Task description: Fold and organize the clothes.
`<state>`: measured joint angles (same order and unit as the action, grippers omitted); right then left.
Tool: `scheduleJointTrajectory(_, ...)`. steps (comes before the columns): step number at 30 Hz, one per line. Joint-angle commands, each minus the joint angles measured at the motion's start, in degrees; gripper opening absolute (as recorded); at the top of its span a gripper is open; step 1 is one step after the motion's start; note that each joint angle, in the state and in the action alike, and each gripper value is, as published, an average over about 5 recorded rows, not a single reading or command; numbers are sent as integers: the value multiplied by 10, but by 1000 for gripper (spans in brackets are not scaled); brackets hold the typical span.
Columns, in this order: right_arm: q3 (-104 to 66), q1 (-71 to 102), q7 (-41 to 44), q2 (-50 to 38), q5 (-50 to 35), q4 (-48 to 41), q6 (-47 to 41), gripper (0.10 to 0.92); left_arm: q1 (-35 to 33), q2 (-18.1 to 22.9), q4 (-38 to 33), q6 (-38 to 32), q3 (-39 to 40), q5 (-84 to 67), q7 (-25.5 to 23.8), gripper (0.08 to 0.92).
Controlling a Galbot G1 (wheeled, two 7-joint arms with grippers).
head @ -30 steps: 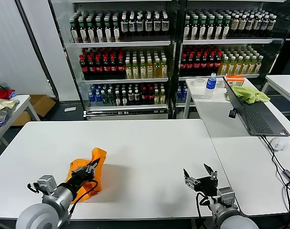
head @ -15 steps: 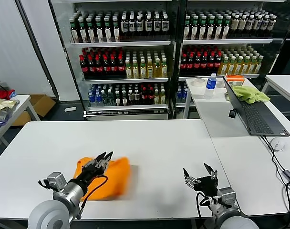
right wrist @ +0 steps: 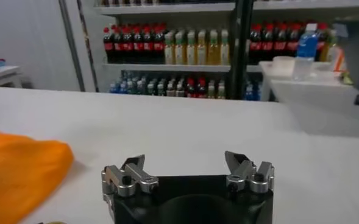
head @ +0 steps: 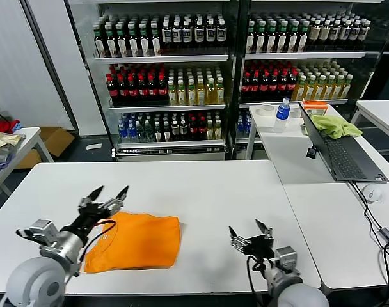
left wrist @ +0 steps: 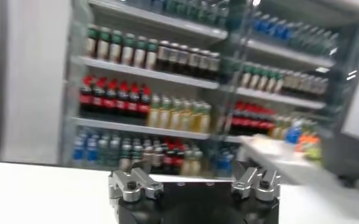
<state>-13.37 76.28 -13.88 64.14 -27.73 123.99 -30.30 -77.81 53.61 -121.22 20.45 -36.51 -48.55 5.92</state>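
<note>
The orange shirt (head: 135,240) lies flat on the white bench (head: 201,192) at about 7 o'clock in the head view, its near edge close to the bench's front edge, with bare bench stretching from it toward 12 and 3 o'clock. The left end effector (head: 105,197) hovers just past the shirt's far left corner, fingers spread wide and holding nothing. The right end effector (head: 251,234) is moving leftward at 5 o'clock near the front edge, also wide and empty, well apart from the shirt. A second earlier the left one was closed on the shirt, which hung bunched and upright; half a second ago the cloth was dropping; now it is spread out and released, while the right end effector has shifted slightly leftward. The right wrist view shows the shirt's (right wrist: 17,173) rounded edge resting on the bench; the left wrist view shows only the open fingers (left wrist: 129,184) against the bottle shelves (left wrist: 167,91), no shirt.
</note>
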Motion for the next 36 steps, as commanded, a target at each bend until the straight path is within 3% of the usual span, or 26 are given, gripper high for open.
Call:
scheduleJointTrajectory(1, 154, -141, -3, 36, -91, -75, -28, 823, -46, -23, 96, -18, -110, 59, -41, 811)
scheduleJointTrajectory(10, 233, -245, -1, 28, -207, -152, -30, 823, -56, -12, 87, -5, -126, 51, -19, 823)
scheduleJointTrajectory(27, 270, -265, -56, 48, -244, -188, -31, 820, -43, -11, 103, 9, -130, 22, 6, 823)
scheduleJointTrajectory(30, 267, -261, -64, 49, -254, -190, -31, 778, -38, -11, 106, 9, -123, 22, 7, 823)
scheduleJointTrajectory(36, 264, -252, -93, 50, -276, -191, -31, 611, -34, -12, 109, 11, -117, 23, 7, 823)
